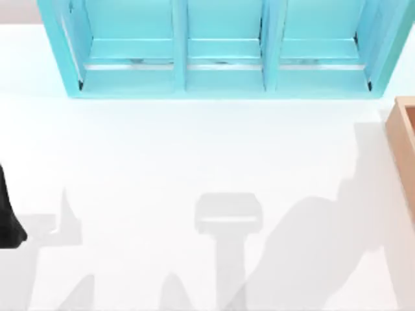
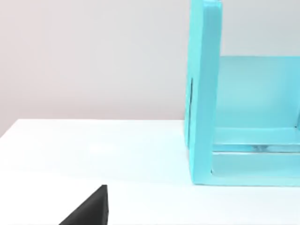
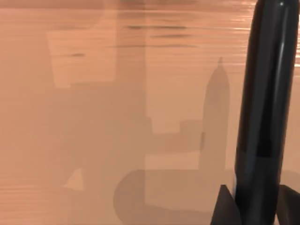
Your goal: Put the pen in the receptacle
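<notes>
The black pen [image 3: 265, 93] stands close in the right wrist view, and my right gripper [image 3: 255, 208] is shut on its lower part, with a dark fingertip [image 3: 226, 206] on either side. Behind the pen spreads the brown wooden inside of the receptacle [image 3: 93, 117], with the pen's pointed shadow falling on it. In the top view the receptacle [image 1: 403, 139] is a wooden box at the table's right edge. My left arm [image 1: 6, 220] is parked at the left edge of the table.
A teal shelf unit [image 1: 220, 58] with three compartments stands along the back of the white table [image 1: 194, 155]. The left wrist view looks at its end wall [image 2: 204, 93] across the bare tabletop. Arm shadows fall on the front of the table.
</notes>
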You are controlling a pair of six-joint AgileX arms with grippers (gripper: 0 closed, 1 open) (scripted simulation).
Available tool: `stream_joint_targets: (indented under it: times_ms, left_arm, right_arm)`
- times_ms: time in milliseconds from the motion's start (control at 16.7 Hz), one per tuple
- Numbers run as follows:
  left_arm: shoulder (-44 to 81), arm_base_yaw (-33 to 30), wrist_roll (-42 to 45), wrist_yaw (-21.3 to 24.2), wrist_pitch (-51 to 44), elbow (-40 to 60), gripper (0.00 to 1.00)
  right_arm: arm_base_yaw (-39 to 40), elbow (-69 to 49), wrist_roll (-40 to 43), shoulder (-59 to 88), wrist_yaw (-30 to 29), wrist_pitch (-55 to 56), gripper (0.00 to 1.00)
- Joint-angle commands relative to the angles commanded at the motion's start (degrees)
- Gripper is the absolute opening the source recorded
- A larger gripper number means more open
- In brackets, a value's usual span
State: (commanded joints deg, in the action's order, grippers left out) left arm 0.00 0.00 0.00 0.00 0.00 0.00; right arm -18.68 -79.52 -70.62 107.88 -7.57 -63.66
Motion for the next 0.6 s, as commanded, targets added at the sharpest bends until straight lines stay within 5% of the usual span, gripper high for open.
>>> stream_joint_targets:
  times_ms: [240, 600]
  left_arm:
    - [0.00, 0.00, 0.00, 0.00, 0.00, 0.00, 1.00]
    - [0.00, 0.00, 0.00, 0.00, 0.00, 0.00, 1.00]
  right_arm:
    - [0.11, 0.23, -0.04, -0.03, 0.00, 0.24, 0.00]
    - [0.11, 0.23, -0.04, -0.03, 0.00, 0.24, 0.45]
